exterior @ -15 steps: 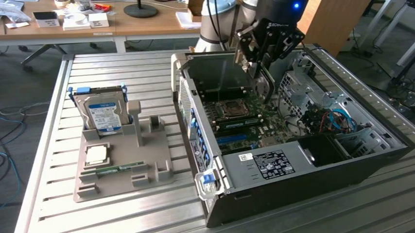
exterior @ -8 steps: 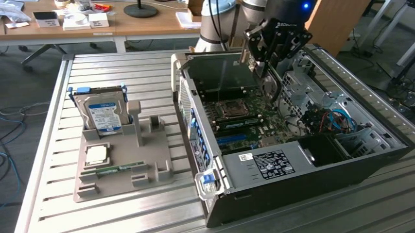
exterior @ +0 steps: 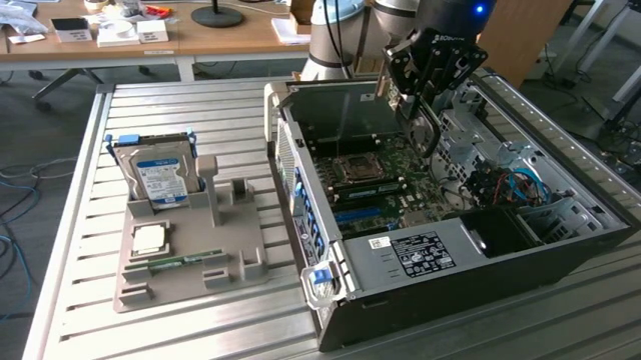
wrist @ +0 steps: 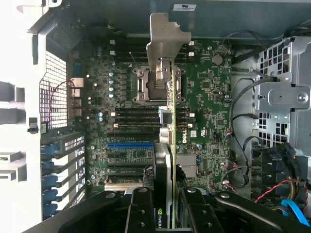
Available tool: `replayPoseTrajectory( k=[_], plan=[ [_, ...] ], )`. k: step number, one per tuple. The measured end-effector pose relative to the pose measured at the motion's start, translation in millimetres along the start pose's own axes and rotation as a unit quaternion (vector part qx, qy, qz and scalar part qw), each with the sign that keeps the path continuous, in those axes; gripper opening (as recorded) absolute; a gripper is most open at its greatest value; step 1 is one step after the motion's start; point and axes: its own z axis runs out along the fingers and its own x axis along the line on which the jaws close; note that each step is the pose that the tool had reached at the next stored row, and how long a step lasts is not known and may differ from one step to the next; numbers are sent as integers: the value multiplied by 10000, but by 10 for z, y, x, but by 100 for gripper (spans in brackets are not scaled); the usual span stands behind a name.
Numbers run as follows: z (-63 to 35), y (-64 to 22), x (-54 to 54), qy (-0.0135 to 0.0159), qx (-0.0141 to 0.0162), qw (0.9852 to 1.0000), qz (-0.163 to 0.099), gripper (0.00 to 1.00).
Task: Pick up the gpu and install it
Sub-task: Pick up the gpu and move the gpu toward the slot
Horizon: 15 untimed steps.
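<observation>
On the exterior view's left, your slatted aluminium tabletop carries a grey moulded plastic holder. Its slots explain the layout: a silver hard drive with a blue label is propped upright and a narrow green memory stick lies flat, so each part can be reached from above. Moving right, the open black metal tower case lies on its side with the open face up, which leaves the green motherboard exposed to a descent from overhead. Over that opening hangs the black claw, clenched on the gpu, a thin dark expansion card with a pale metal bracket at one end. In your wrist view the claw pinches the gpu by its flat faces. The card therefore hangs on edge, connector side down, with the bracket at the end farthest from the fingers. It sits over the middle of the board, passing just beside the square silver processor socket. Its long edge runs across the blue expansion slot rather than along it. By my reading the card is carried inside the case but is neither lined up with a slot nor seated.
</observation>
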Motion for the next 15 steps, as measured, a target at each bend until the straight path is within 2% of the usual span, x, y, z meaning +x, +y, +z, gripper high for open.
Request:
replayPoseTrajectory(
  k=[7, 15],
  plan=[
    [1, 0, -17, 0, 0, 10000, -1, 27],
    [3, 6, -101, 0, 0, 10000, 0, 27]
  ],
)
